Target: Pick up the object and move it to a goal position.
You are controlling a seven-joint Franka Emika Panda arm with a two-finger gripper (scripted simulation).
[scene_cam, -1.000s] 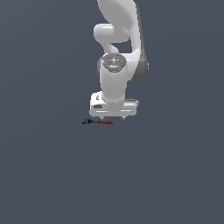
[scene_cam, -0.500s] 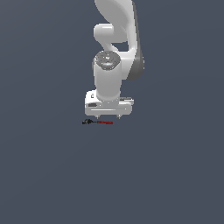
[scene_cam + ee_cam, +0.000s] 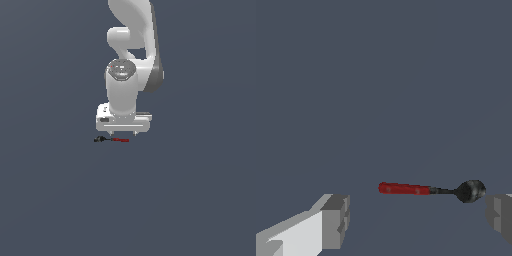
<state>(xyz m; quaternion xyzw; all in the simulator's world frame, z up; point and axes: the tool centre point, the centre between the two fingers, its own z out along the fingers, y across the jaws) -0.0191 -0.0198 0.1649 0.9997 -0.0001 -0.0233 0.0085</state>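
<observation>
Looking through the wrist view first, we note our hand (image 3: 416,220) spread wide, its grey fingertips (image 3: 336,220) at either side with nothing between them. Beyond the fingertips the object (image 3: 431,190) lies flat on the dark grey table (image 3: 381,75), red shaft and black knobby end in line. From the exterior view, the object (image 3: 112,139) rests on the table just below our hand (image 3: 123,133), its black end toward that view's left.

In the wrist view both fingers (image 3: 331,220) are cut off at the edge.
</observation>
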